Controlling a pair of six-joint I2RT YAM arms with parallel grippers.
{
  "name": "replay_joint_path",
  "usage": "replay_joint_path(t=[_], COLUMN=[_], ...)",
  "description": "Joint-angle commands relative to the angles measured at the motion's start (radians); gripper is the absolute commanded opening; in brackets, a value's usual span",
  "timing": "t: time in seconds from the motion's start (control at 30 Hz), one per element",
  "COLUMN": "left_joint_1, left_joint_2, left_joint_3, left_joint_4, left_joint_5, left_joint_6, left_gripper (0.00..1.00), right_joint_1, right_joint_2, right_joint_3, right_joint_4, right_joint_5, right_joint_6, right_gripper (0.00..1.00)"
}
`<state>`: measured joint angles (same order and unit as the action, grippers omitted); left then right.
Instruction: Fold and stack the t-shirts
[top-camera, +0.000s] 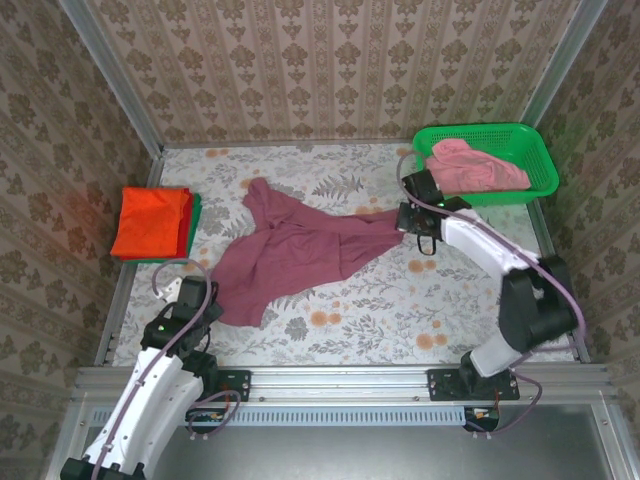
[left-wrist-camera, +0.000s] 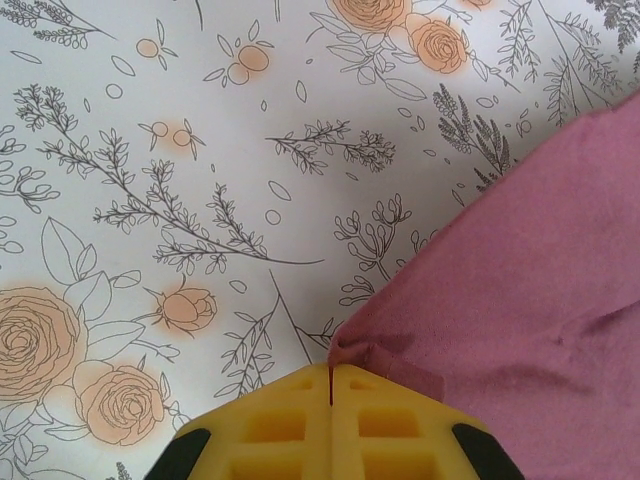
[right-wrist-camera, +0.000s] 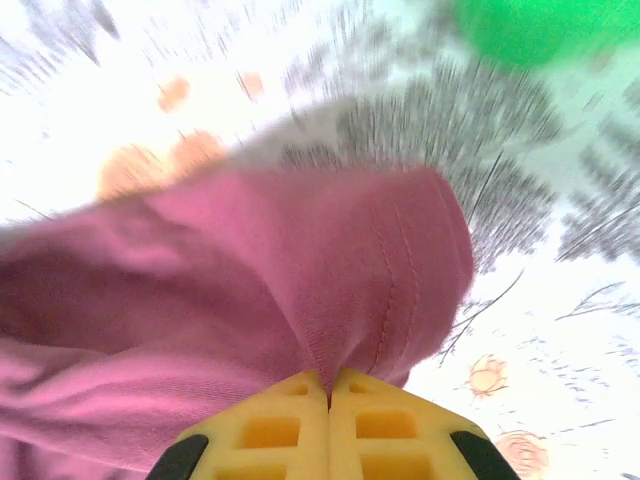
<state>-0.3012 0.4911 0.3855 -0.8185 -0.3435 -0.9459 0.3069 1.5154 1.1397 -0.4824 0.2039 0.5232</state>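
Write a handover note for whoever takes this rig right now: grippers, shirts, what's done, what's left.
Left gripper: shut on the near-left corner of the maroon cloth t-shirt.
Right gripper: shut on that shirt's far-right end, close to the green plastic mesh basket.
Done: a folded orange t-shirt lies on a folded red t-shirt, with a green one beneath, at the left edge of the floral-patterned table.
Left: the maroon shirt lies crumpled and unfolded mid-table; the pink t-shirt sits bunched in the basket. Fold both and add them to the stack.
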Motion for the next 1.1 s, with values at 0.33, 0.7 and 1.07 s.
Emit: replay_joint_path(t=[0.33,0.7,1.07], left_joint_1=[0.045,0.047,0.095], left_joint_2=[0.027,-0.003,0.145], left_joint_3=[-0.029,-0.029,0.027], left_joint_4=[0.065,0.062,0.380], left_joint_5=[0.057,0.071,0.200], left_joint_6=[0.026,0.012,0.415], left_gripper=[0.00,0.58,1.00], right_joint_1=[-0.021,-0.065,-0.066], right_joint_2=[0.372,0.538,0.003], right_joint_3=[0.616,0.791,-0.052], right_joint_4=[-0.062,-0.004,0.342], right_joint_5=[0.067,-0.031,-0.206], right_joint_6=[-0.112,-0.194,-0.118], right_gripper=[0.00,0.91,0.92])
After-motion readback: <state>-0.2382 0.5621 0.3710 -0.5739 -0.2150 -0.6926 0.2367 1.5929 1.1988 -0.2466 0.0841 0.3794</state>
